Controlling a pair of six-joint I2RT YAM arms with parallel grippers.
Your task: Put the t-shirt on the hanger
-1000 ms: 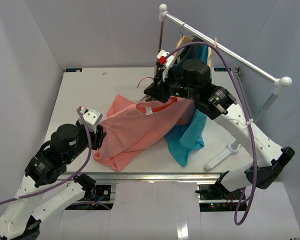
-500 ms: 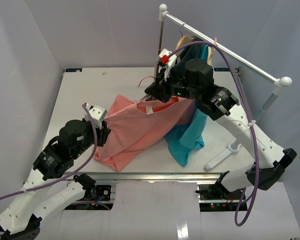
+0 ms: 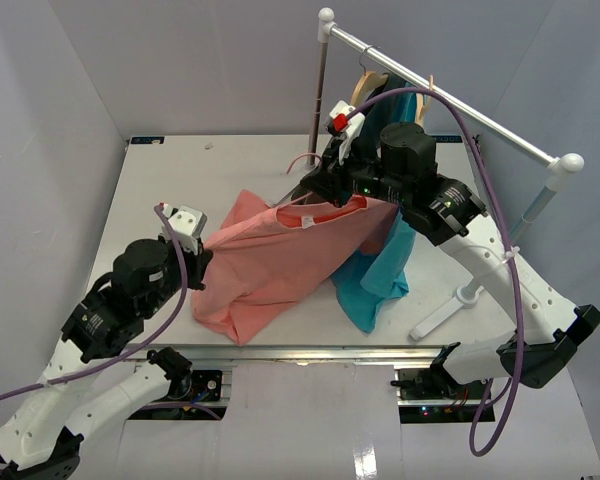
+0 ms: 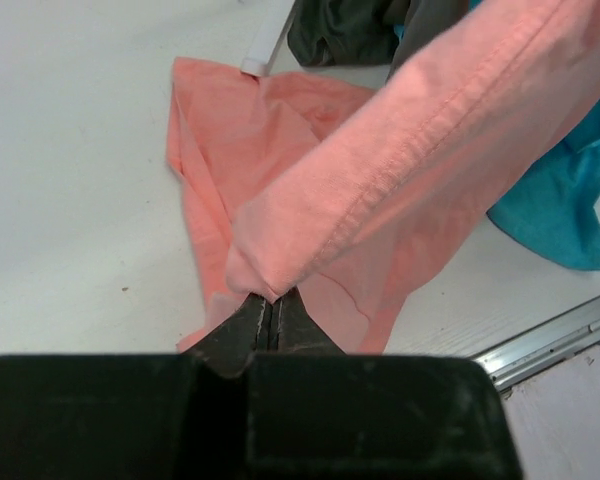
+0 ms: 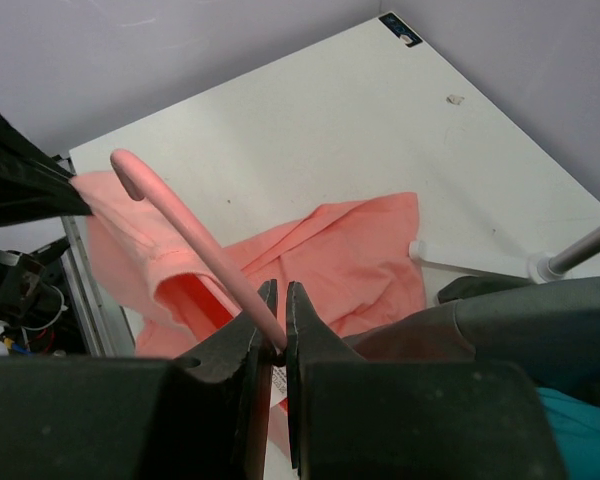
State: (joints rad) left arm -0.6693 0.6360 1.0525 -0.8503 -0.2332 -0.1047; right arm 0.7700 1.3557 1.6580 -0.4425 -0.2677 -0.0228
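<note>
The salmon t-shirt (image 3: 280, 262) hangs stretched between my two grippers, its lower part resting on the table. My left gripper (image 3: 195, 262) is shut on a fold of its hem or sleeve edge; in the left wrist view the closed tips (image 4: 273, 303) pinch the t-shirt's cloth (image 4: 380, 200). Up at the t-shirt's collar, my right gripper (image 3: 325, 190) is shut on the pale-pink hanger. The right wrist view shows the hanger's rod (image 5: 195, 240) running from the right gripper (image 5: 281, 305) up to the curved hook, with the t-shirt (image 5: 350, 250) below.
A teal shirt (image 3: 375, 275) hangs down beside the salmon one. A garment rack bar (image 3: 450, 100) with wooden hangers (image 3: 370, 85) crosses the back right; its white foot (image 3: 445, 315) lies on the table. Dark grey cloth (image 4: 350, 25) lies behind the t-shirt.
The left gripper closed on the t-shirt's edge. The right gripper moved slightly right with the hanger, so the shirt is now stretched.
</note>
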